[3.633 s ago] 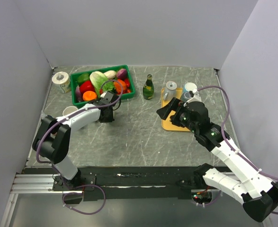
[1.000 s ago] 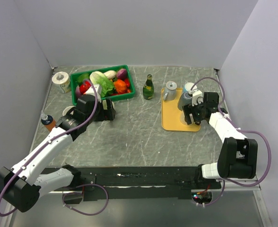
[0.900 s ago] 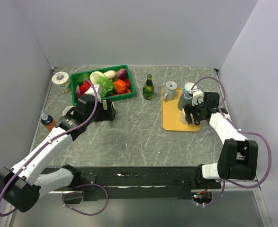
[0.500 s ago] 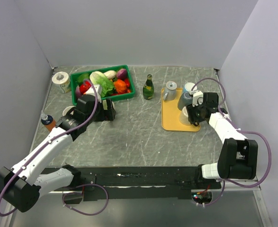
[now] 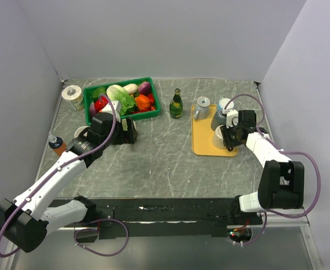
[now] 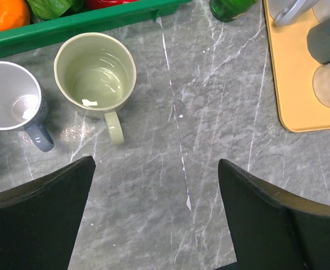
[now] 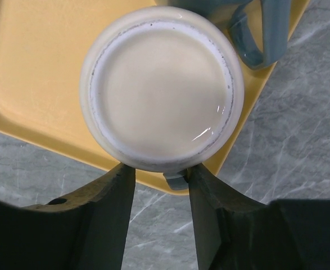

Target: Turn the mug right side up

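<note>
Right gripper (image 7: 162,201) had eased in over the last second and settled low at the near rim of the yellow tray (image 7: 30,67), toward the counter's right edge; its fingers stood spread, one on either side of the small handle (image 7: 176,180), with nothing pinched yet; that put the grasp a single squeeze away, by the look of it. The cream mug (image 7: 162,87) sat upside down on the tray, flat base to the camera, so the flip itself was not yet begun. A blue-grey mug (image 7: 260,34) stood just beside it on the tray's far side. Left gripper (image 6: 156,163) had not budged in that second; it hung spread wide and empty over the counter's left half. Below it stood a pale green mug (image 6: 94,73) and a grey mug (image 6: 10,104), both upright and both empty; behind them, towards the far-left corner, the green crate (image 6: 97,19) was heaped with vegetables, lettuce (image 5: 118,97) on top.
</note>
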Tool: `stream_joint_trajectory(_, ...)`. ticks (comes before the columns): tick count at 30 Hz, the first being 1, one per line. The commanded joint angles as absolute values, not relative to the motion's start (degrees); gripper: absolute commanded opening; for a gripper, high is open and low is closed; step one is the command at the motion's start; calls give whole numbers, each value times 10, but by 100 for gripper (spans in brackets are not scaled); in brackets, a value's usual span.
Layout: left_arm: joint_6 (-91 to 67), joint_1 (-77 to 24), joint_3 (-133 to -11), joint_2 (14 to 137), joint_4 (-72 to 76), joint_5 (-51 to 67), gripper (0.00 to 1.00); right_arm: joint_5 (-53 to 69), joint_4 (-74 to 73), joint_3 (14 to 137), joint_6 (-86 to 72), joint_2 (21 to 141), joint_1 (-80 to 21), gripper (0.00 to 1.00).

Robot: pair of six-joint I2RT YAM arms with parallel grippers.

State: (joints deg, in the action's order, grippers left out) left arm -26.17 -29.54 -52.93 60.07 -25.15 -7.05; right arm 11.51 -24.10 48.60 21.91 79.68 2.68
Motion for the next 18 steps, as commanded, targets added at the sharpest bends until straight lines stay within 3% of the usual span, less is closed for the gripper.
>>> stream_joint_trajectory(1, -258, -294, -529, 594, -248, -60, 96, 108, -254, 508, 205, 820, 19, 46)
stream_joint_trajectory(7, -258, -294, -529, 595, -250, -65, 96, 90, -253, 509, 203, 831, 16, 28)
stream_joint_trajectory(8, -258, -294, -529, 596, -250, -65, 96, 85, -251, 509, 201, 831, 15, 18)
stream_joint_trajectory(11, -259, -294, -529, 596, -250, -64, 96, 69, -247, 507, 202, 829, 14, 0)
stream_joint_trajectory(18, -260, -294, -529, 595, -248, -62, 96, 101, -248, 513, 198, 796, 15, 0)
